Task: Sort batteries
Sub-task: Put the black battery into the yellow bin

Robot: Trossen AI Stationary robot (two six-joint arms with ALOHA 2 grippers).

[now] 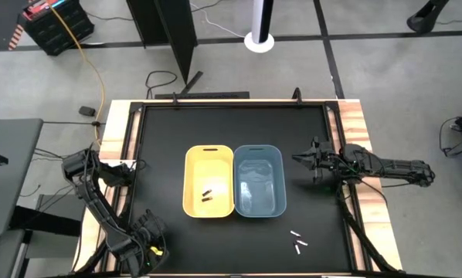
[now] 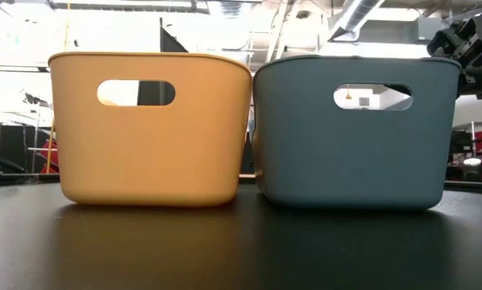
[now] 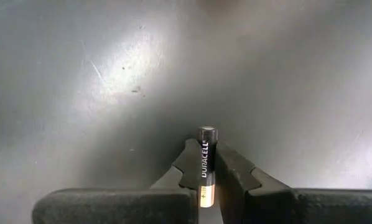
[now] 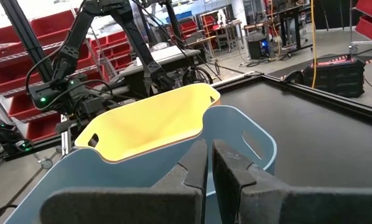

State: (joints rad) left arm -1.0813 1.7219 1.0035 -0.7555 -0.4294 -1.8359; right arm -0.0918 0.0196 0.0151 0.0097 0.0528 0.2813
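Note:
In the left wrist view my left gripper (image 3: 206, 145) is shut on a black battery (image 3: 206, 163) with a copper-coloured end, over the dark table top. From above, that gripper (image 1: 151, 233) sits near the table's near left corner. Two dark batteries (image 1: 208, 195) lie on the floor of the yellow bin (image 1: 194, 166). A few white batteries (image 1: 297, 242) lie on the table near its near right corner. My right gripper (image 1: 299, 158), shut and holding nothing, hovers just right of the blue bin (image 1: 259, 149). Its fingers (image 4: 209, 163) point across that bin's rim (image 4: 248, 127). My left gripper pinches the black battery by its middle (image 3: 205, 171) between the two fingers. The battery lies along the fingers. Its black end (image 3: 207, 132) sticks out past the fingertips toward the table, and its copper end (image 3: 205, 196) sits back between them. I cannot tell whether it touches the table.
The yellow bin (image 2: 148, 129) and blue bin (image 2: 354, 133) stand side by side mid-table, their walls touching. A raised black frame (image 1: 347, 123) edges the black table top. Open table lies on the near side of the bins and to their left.

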